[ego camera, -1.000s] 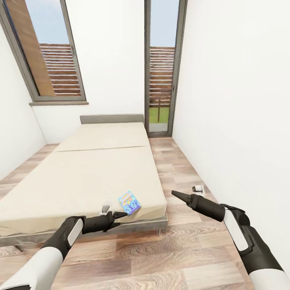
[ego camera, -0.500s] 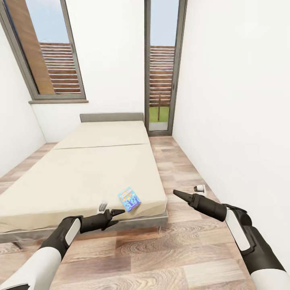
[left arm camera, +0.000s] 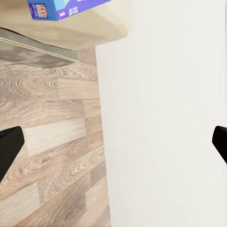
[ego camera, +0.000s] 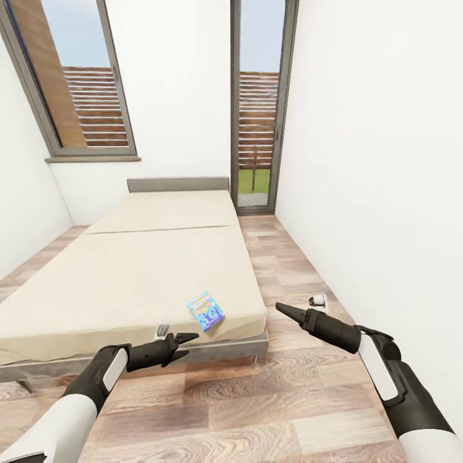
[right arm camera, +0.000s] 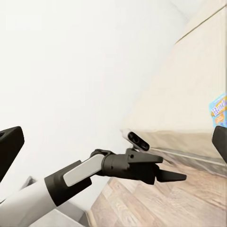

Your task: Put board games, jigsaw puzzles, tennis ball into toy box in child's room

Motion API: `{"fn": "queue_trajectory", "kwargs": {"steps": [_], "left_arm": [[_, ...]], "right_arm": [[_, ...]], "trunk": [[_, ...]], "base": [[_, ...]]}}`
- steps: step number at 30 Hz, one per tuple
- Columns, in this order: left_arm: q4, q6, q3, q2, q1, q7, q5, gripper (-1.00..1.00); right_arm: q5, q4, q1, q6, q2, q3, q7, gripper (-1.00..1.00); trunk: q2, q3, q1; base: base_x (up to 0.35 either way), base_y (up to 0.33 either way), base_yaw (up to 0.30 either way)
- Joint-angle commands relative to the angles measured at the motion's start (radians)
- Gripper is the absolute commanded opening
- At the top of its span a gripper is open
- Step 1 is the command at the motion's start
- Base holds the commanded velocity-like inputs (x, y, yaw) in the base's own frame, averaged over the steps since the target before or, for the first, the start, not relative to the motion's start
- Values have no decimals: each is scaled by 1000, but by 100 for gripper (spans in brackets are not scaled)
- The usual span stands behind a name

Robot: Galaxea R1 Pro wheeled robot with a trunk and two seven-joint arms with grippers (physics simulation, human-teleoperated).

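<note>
The small blue board game [ego camera: 206, 310] lies flat on the bed [ego camera: 128, 276], near the foot corner closest to the right wall. The left gripper [ego camera: 186, 341] hovers just short of that edge — fingers spread, grasping nothing. The right gripper [ego camera: 283, 308] hangs over the wooden floor [ego camera: 257, 399] — fingers released, empty.

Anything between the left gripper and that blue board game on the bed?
Nothing visible. The left gripper is at the bed's near edge with open jaws, and the blue board game lies just beyond it on bare mattress.
</note>
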Motion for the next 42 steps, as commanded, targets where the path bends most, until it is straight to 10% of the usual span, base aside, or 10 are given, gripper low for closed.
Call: {"fn": "queue_trajectory", "kwargs": {"steps": [1, 26, 42], "left_arm": [[-1, 5, 4, 0, -1, -8, 0, 100], [-11, 4, 11, 39, -3, -145, -2, 100], [-12, 2, 2, 43, -3, -160, -4, 100]], "right_arm": [[-4, 0, 0, 6, 0, 0, -2, 100], [-7, 0, 0, 1, 1, -1, -38, 100], [-8, 1, 0, 1, 1, -1, -37, 100]], "trunk": [[-8, -4, 4], [-183, -82, 100], [-183, -82, 100]], "base": [[0, 0, 0], [0, 0, 0], [13, 2, 0]]}}
